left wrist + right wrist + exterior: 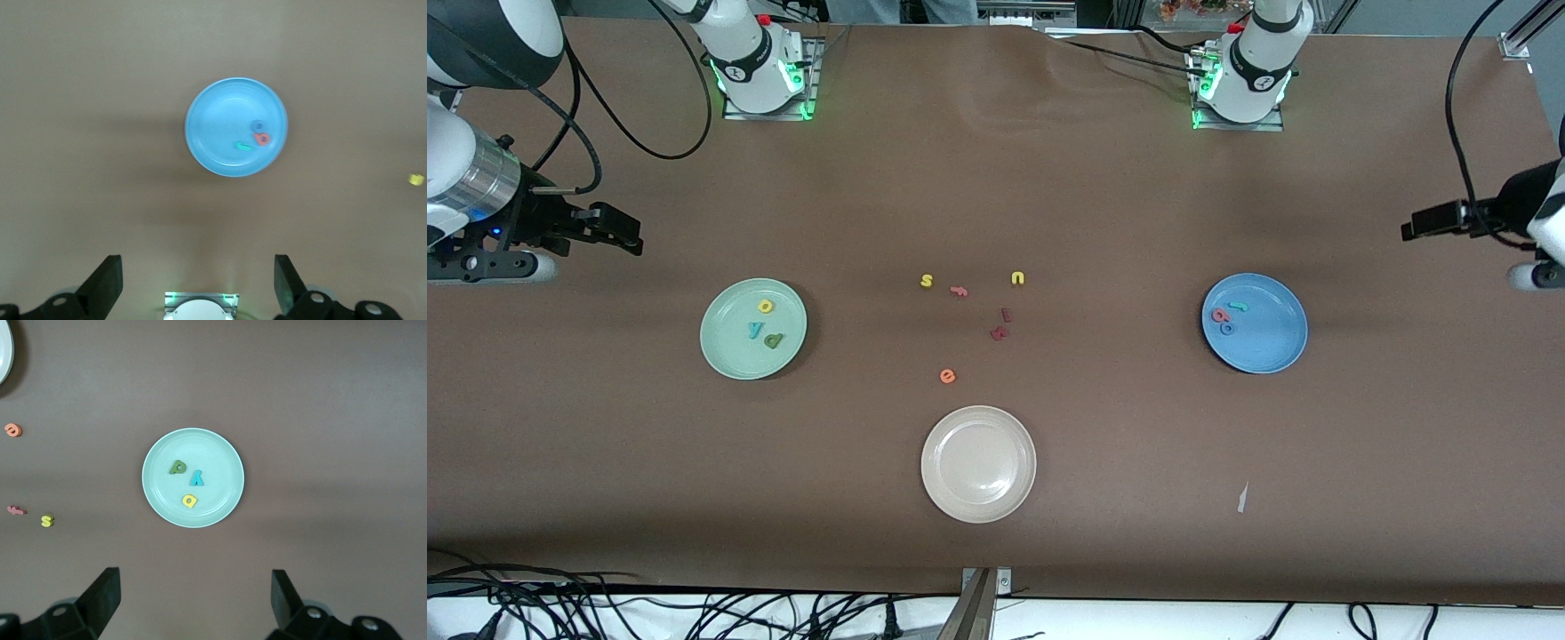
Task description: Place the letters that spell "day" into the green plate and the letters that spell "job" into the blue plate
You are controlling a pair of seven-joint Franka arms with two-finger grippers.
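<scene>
The green plate (725, 342) lies toward the right arm's end of the table. In it are the yellow a (766, 307), the teal y (756, 330) and the olive d (774, 340). The blue plate (1276, 342) lies toward the left arm's end and holds the teal j (1238, 307), the pink-red b (1220, 314) and the blue o (1226, 328). My right gripper (195, 597) hangs open and empty high above the table, beside the green plate (213, 450). My left gripper (198, 280) hangs open and empty high beside the blue plate (213, 123).
A beige plate (978, 462) sits nearest the front camera at mid-table. Loose letters lie between the plates: a yellow s (927, 281), a pink-red letter (959, 291), a yellow u (1017, 278), dark red letters (1000, 333) and an orange e (948, 376). A white scrap (1242, 498) lies on the cloth.
</scene>
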